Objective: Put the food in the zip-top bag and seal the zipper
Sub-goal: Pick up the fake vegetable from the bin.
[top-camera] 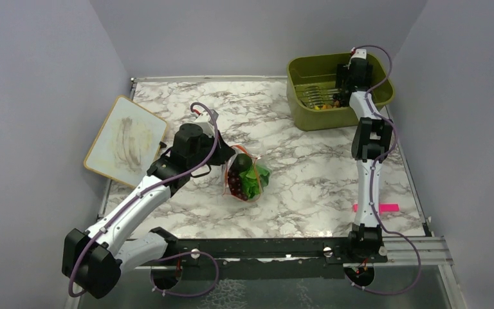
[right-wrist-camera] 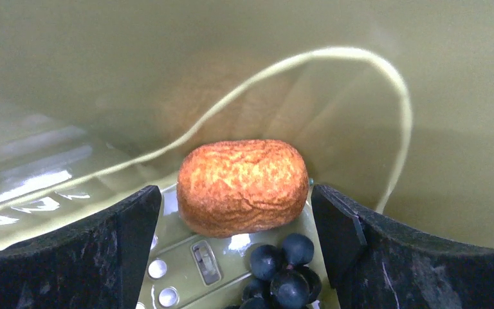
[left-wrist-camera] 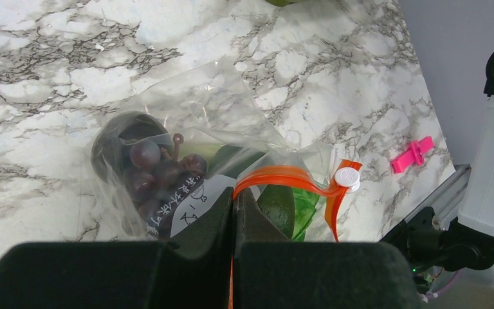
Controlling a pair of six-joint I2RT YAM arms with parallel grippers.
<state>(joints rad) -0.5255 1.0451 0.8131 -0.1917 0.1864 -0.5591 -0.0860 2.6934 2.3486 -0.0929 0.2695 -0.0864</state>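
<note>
My left claw (left-wrist-camera: 233, 196) is clamped tight on the zipper (left-wrist-camera: 276, 175) of the one zip-top bag (left-wrist-camera: 186, 109), which lies on the marble table (top-camera: 309, 174). In the bag I count three foods: one grape bunch (left-wrist-camera: 151, 170), one dark green piece (left-wrist-camera: 278, 205) and one lettuce (top-camera: 252, 182). My right claw (right-wrist-camera: 235, 193) stands wide, well beyond the bag to its far right, down in the one olive bin (right-wrist-camera: 360, 96). Its two fingers flank one orange piece (right-wrist-camera: 241, 174). A second grape bunch (right-wrist-camera: 283, 264) lies beside that piece. One pink clip (top-camera: 375, 207) lies right of the bag.
</note>
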